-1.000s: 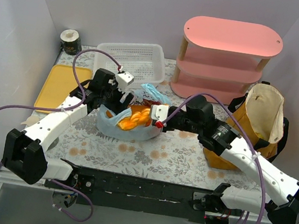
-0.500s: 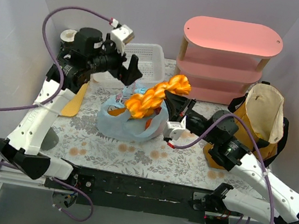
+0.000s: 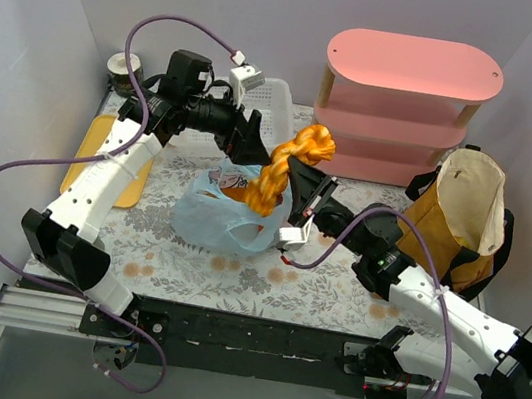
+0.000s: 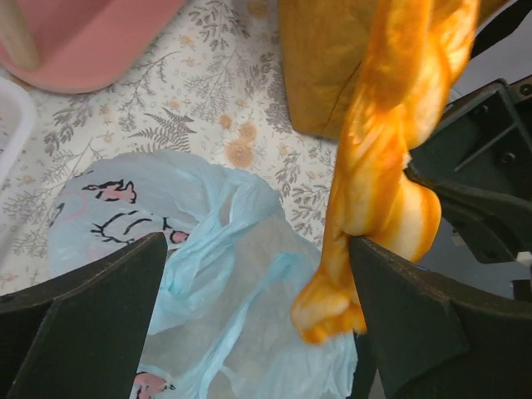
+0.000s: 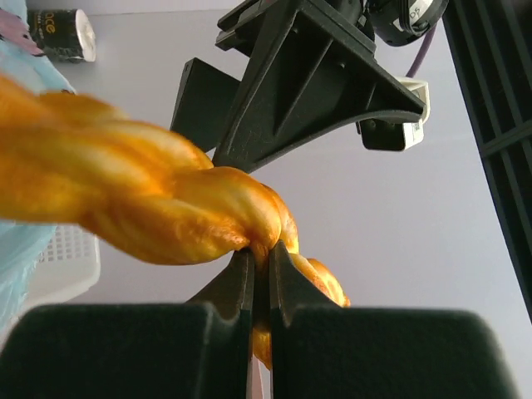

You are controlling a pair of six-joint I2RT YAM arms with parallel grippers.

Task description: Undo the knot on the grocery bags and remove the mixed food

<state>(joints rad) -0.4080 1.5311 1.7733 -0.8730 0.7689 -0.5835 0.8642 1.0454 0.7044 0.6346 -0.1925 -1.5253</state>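
Step in hand: removing food from the blue plastic bag [image 3: 208, 219]. The braided pastry [image 3: 290, 161] hangs above the bag's open mouth.
Right gripper [image 5: 260, 259]: my fingers are pressed together on a thin fold of the pastry, near its upper end.
Left gripper [image 3: 255, 143]: jaws spread wide and holding nothing, just beside the pastry and above the bag.
Pastry lower end: over the bag mouth. I cannot tell whether it touches the film.
Next move (judgement): close the left gripper on the pastry, then let go with the right.
Pastry: glossy orange-gold twisted rope that looks soft.
Bag: thin, crinkled, translucent film with small cartoon prints.
Tote [image 3: 453, 221]: mustard fabric with cream lining, upright and open, well apart at the right.
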